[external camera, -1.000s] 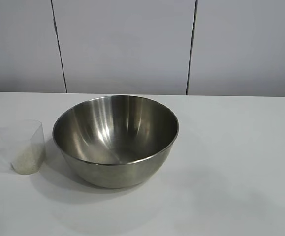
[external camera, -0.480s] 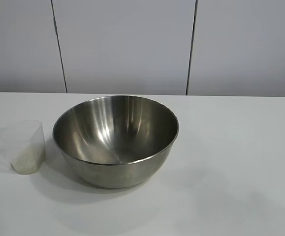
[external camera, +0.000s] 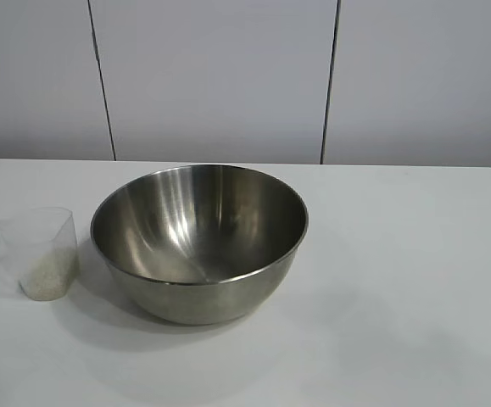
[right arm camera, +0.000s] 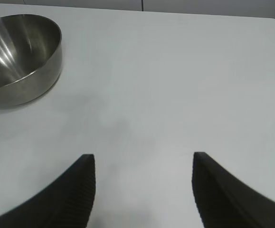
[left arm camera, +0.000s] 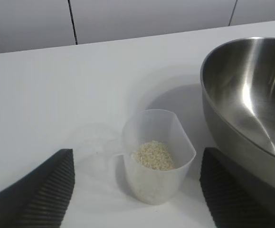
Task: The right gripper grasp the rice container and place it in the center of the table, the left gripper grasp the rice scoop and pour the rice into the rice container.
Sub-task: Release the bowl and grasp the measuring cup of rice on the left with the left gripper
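The rice scoop (left arm camera: 157,156), holding rice (left arm camera: 153,156), stands on the table (external camera: 398,280) just beside the rice container (external camera: 198,242). The left gripper (left arm camera: 136,192), fingers spread wide, now edges into the exterior view, likely beginning its grasp. The right gripper (right arm camera: 142,190) hangs open, well apart.

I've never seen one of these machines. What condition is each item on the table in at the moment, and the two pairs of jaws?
Large shiny stainless-steel bowl: upright, empty.
Small clear plastic measuring cup: upright beside the bowl, ungrasped.
Off-white rice grains: a small heap in the cup's bottom.
Left gripper: jaws open, the cup ahead of them.
Right gripper: jaws open, holding nothing, away from the bowl.
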### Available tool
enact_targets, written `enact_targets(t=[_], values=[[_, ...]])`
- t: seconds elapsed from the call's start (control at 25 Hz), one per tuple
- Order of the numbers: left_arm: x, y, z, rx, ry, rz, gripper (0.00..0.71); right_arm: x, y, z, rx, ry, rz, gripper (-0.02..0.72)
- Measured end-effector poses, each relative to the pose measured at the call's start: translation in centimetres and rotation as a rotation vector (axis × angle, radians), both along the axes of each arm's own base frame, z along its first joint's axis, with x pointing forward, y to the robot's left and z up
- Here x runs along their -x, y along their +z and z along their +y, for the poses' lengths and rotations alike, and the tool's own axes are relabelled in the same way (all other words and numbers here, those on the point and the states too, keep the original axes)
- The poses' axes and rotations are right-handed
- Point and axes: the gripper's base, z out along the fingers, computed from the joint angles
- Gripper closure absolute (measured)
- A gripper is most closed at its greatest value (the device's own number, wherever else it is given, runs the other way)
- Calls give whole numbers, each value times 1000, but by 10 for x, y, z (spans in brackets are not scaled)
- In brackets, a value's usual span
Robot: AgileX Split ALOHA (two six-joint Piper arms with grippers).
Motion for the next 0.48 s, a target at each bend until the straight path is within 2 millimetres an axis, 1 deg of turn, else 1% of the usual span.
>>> enact_targets(t=[0.08,0.24,0.48], values=[[-4,-13,5,13,-7,18,182,0,0,0,0,0,0,295],[-7,-39,11,-25,-31,66,182,0,0,0,0,0,0,295],[-25,-60,17,-155,-74,30,182,0,0,0,0,0,0,295]])
